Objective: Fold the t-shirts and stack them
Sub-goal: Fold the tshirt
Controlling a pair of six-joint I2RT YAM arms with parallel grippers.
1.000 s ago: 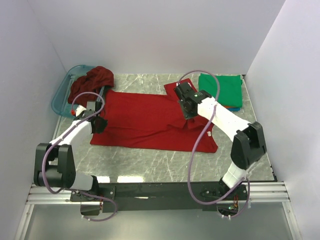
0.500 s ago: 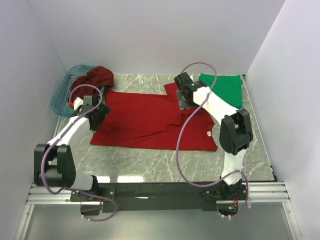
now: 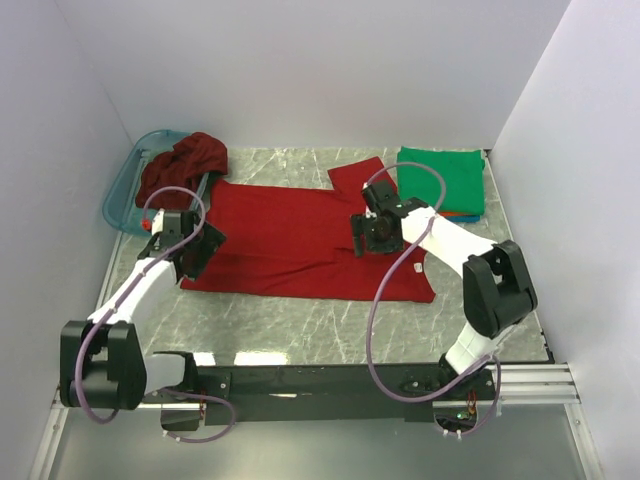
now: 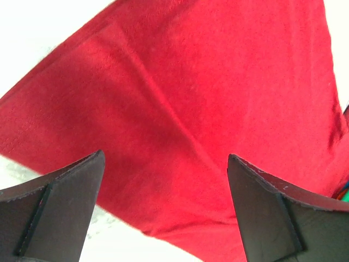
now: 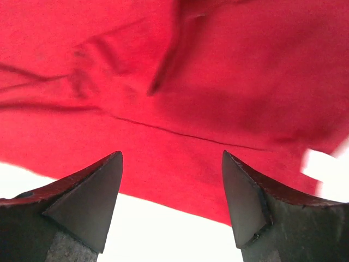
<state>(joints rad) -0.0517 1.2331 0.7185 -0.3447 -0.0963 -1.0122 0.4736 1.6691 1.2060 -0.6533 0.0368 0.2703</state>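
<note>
Left wrist and right wrist show jaws parted, empty, over soft, creased red t-shirt (image 4: 207, 109).

No legible text or markings.

Teal basket (image 3: 118, 196) — translucent — sits at the marble table's (image 3: 330, 330) far-left corner.

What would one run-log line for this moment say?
red t-shirt spread out | left jaws open, empty, over its left end | right jaws open, empty, over its right part | green t-shirt folded, far right
</note>
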